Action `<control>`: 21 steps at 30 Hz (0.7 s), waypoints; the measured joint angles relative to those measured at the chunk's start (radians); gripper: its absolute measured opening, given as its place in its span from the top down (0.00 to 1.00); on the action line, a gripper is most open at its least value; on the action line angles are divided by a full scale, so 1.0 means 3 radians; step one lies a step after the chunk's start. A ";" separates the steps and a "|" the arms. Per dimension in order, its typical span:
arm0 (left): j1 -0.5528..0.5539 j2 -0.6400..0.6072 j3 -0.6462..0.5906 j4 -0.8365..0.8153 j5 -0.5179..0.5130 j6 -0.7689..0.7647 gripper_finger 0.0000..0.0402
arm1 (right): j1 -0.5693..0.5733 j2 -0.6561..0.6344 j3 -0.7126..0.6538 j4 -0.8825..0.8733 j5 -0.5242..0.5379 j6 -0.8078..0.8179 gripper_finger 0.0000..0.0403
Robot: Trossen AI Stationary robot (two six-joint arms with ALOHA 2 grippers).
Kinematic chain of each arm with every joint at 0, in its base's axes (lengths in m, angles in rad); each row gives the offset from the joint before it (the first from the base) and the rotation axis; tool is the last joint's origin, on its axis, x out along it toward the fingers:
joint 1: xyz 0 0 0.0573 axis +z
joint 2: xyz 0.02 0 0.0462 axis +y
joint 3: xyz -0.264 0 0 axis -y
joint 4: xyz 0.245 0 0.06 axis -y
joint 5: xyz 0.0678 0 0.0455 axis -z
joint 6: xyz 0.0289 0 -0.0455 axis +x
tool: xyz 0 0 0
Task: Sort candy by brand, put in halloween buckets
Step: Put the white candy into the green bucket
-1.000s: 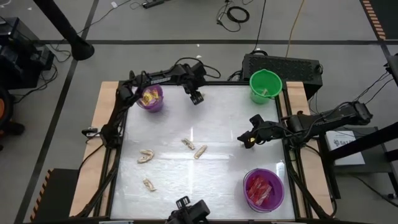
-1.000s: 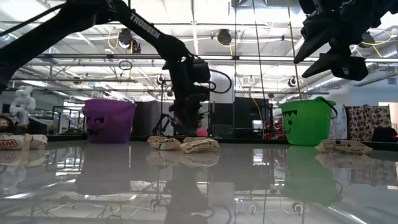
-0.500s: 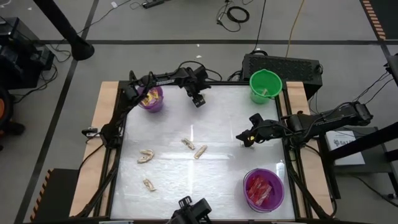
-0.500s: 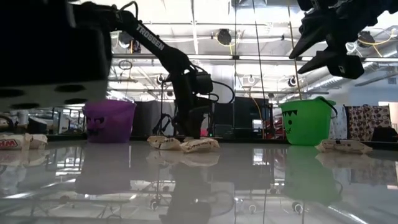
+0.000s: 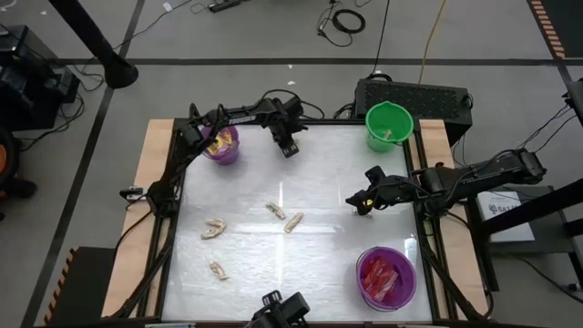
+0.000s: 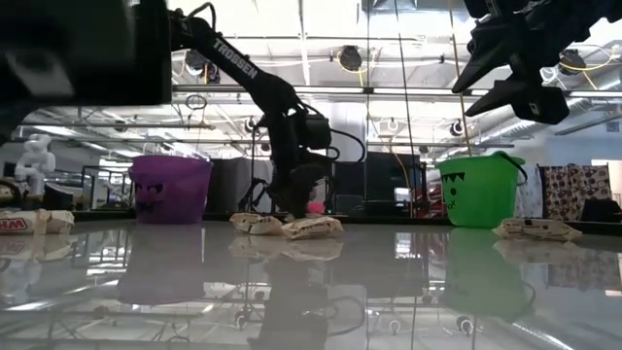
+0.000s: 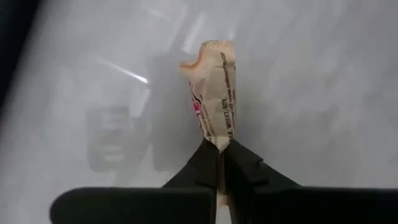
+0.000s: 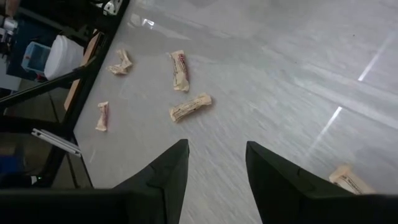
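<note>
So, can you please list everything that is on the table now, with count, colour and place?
Table: one, white top, wooden side edges.
Far purple bucket: one, far left corner.
Yellow candy: several, inside the far purple bucket.
Green bucket: one, far right corner, with a pale piece inside.
Near purple bucket: one, near right corner.
Red packets: several, inside the near purple bucket.
Loose tan candy: four in the table's middle and left, and a fifth near the right tool.
Held tan piece: one, in the left tool.
Left tool: shut on the held tan piece, at the far edge beside the far purple bucket.
Right tool: open, empty, at the table's right side.
</note>
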 joint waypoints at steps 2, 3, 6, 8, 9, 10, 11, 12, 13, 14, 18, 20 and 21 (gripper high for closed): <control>-0.0010 0.0010 0.0062 -0.0129 0.0071 0.0000 0.96 | 0.0000 0.0000 0.0000 -0.0002 0.0000 -0.0007 0.62; -0.0020 0.0013 0.0102 -0.0174 0.0101 -0.0001 0.95 | 0.0000 0.0000 0.0000 -0.0003 0.0000 -0.0009 0.62; -0.0075 -0.0022 0.0232 -0.0294 0.0172 0.0003 0.95 | 0.0000 0.0000 0.0000 -0.0004 0.0001 -0.0048 0.62; -0.0127 -0.0087 0.0301 -0.0336 0.0233 0.0016 0.96 | 0.0000 0.0000 0.0000 -0.0004 0.0012 -0.0064 0.62; -0.0169 -0.0101 0.0332 -0.0332 0.0248 0.0017 0.96 | 0.0000 0.0000 0.0000 -0.0005 0.0026 -0.0069 0.62; -0.0208 -0.0123 0.0371 -0.0302 0.0263 0.0016 0.96 | 0.0000 0.0000 0.0000 -0.0004 0.0032 -0.0072 0.62; -0.0244 -0.0143 0.0400 -0.0279 0.0273 0.0015 0.97 | 0.0000 0.0000 0.0000 -0.0008 0.0032 -0.0074 0.62; -0.0285 -0.0151 0.0428 -0.0257 0.0277 0.0015 0.97 | 0.0000 0.0000 0.0000 -0.0009 0.0032 -0.0081 0.62; -0.0329 -0.0156 0.0468 -0.0192 0.0294 0.0010 0.97 | 0.0000 -0.0001 0.0000 -0.0006 0.0032 -0.0083 0.62; -0.0370 -0.0156 0.0517 -0.0101 0.0314 -0.0003 0.97 | 0.0001 -0.0001 0.0000 -0.0008 0.0032 -0.0084 0.62; -0.0557 -0.0159 0.0659 0.0309 0.0352 -0.0014 0.97 | 0.0001 -0.0001 0.0000 -0.0019 0.0032 -0.0088 0.62; -0.0659 -0.0161 0.0669 0.0639 0.0352 -0.0014 0.97 | 0.0003 -0.0001 0.0000 -0.0028 0.0032 -0.0095 0.62; -0.0708 -0.0161 0.0669 0.0798 0.0351 -0.0014 0.97 | 0.0003 -0.0001 0.0000 -0.0029 0.0031 -0.0094 0.62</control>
